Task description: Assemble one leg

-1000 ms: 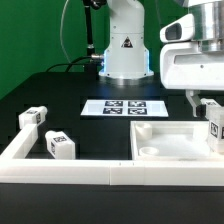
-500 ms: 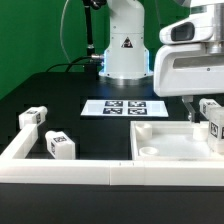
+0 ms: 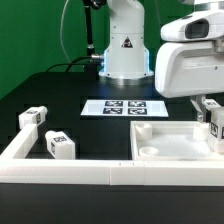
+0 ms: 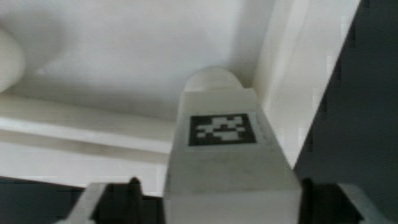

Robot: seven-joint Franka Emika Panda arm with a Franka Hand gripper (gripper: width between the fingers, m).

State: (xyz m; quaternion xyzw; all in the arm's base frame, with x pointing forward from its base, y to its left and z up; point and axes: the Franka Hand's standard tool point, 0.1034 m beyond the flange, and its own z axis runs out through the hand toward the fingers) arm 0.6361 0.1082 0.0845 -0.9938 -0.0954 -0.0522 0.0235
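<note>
In the wrist view my gripper (image 4: 214,208) is closing on a white leg (image 4: 222,135) with a square tag. A finger (image 4: 111,200) stands on each side of it. The leg's far end points into a corner of the large white panel (image 4: 125,60), by its raised rim. In the exterior view this leg (image 3: 216,130) stands under the gripper body at the panel's (image 3: 165,140) right side. A second leg (image 3: 210,105) sits just behind it. Two more legs (image 3: 33,117) (image 3: 60,144) lie at the exterior view's left.
A white wall (image 3: 70,170) runs along the front and up the left side. The marker board (image 3: 125,107) lies flat behind the panel. The robot base (image 3: 125,45) stands at the back.
The gripper body has turned above the panel's right side, and its fingers are closing on the leg. The other legs have not moved.
</note>
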